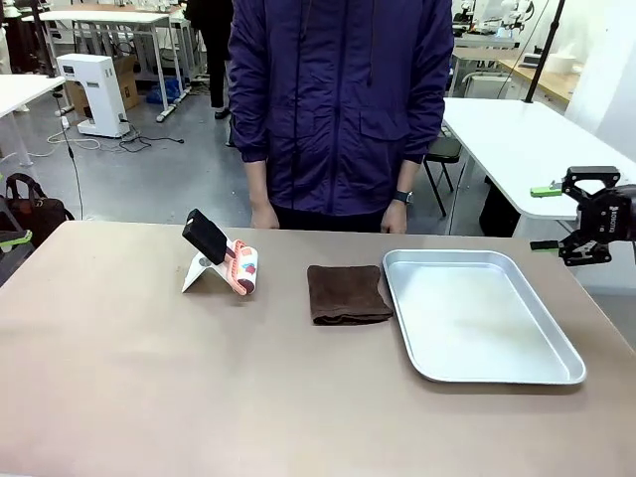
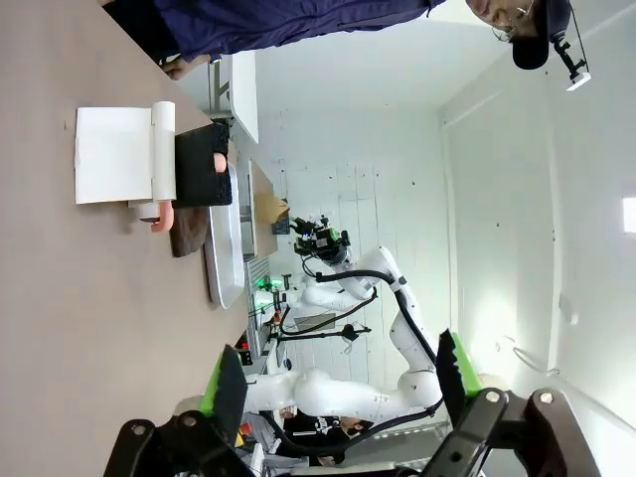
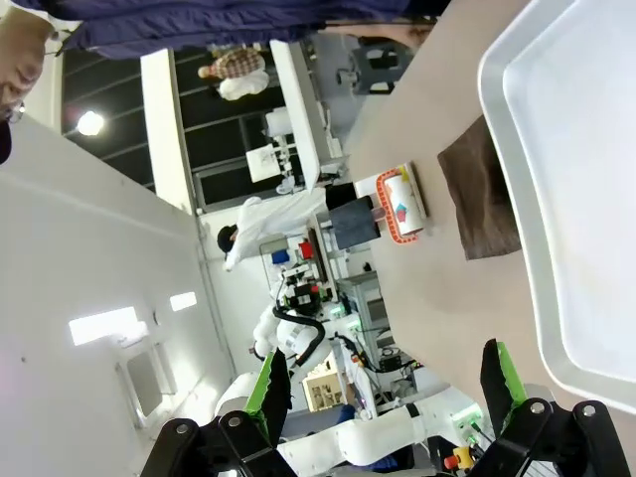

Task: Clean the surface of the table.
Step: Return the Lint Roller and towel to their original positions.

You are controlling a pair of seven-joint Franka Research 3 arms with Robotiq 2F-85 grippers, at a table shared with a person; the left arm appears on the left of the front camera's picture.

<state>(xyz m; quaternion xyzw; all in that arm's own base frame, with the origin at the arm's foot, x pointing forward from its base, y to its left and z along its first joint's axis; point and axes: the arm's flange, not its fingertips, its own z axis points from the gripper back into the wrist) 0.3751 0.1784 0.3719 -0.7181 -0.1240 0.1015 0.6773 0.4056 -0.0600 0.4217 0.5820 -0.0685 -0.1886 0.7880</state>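
While both grippers hang released w/ nothing between the fingers, right gripper (image 1: 546, 218) sits off the table (image 1: 149, 388) edge — tray (image 1: 497, 370) just below-left of it, brown cloth (image 1: 346, 294) past that, lint roller (image 1: 237, 266) further left. Left gripper (image 2: 338, 383) is above the table, roller well ahead.

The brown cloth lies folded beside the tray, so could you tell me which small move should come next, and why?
Probably the right gripper should swing in over the tray toward the brown cloth. Its jaws stand open and empty off the table's right edge, and the folded cloth looks like the likeliest wiping tool.
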